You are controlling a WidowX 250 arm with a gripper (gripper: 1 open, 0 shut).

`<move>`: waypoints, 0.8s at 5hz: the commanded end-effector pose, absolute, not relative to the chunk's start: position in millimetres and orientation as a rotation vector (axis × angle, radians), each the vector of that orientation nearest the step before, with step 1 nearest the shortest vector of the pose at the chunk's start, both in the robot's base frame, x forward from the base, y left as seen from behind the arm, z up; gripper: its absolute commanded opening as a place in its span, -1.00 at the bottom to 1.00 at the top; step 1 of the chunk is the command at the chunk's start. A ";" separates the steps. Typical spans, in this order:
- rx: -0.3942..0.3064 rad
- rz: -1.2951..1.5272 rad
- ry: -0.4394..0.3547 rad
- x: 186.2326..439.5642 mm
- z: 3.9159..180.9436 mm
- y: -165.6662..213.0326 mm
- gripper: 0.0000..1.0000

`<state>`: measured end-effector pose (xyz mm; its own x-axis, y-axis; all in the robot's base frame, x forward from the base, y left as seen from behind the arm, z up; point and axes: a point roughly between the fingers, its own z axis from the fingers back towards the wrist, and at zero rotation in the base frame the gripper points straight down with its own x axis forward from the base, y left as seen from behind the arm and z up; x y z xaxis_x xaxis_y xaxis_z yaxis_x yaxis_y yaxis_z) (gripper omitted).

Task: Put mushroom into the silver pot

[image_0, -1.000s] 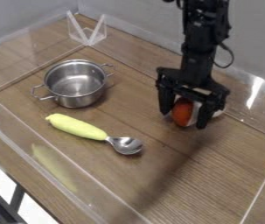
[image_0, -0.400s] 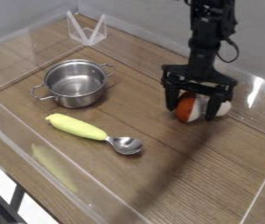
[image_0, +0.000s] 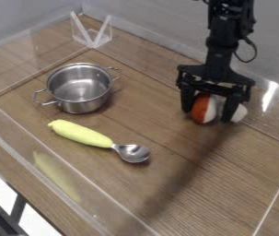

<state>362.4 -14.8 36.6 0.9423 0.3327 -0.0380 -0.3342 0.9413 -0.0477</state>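
Near the table's (image_0: pixel 167 175) right edge, the gripper (image_0: pixel 215 103) stands wide around the mushroom (image_0: pixel 203 110), which lies on the wood; the grasp step is in hand, I judge: next close, lift, carry left to the pot (image_0: pixel 79 88)

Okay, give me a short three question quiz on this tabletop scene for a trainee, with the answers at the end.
1. True or false: the small orange-red toy mushroom already lies inside the shiny round steel pot.
2. Which way does the bowl of the yellow-handled metal spoon point in the picture: A) lower right, B) upper left, C) straight up?
3. How do the jaws of the black gripper stand around the mushroom?

Key
1. False: the mushroom sits on the wooden table, far right of the pot.
2. A.
3. Open, one finger on each side of the mushroom, not closed on it.
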 end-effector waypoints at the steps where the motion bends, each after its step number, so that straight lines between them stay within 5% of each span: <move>1: -0.072 0.341 -0.032 382.1 53.6 -13.3 1.00; 4: -0.079 0.460 -0.048 391.4 54.6 -12.0 1.00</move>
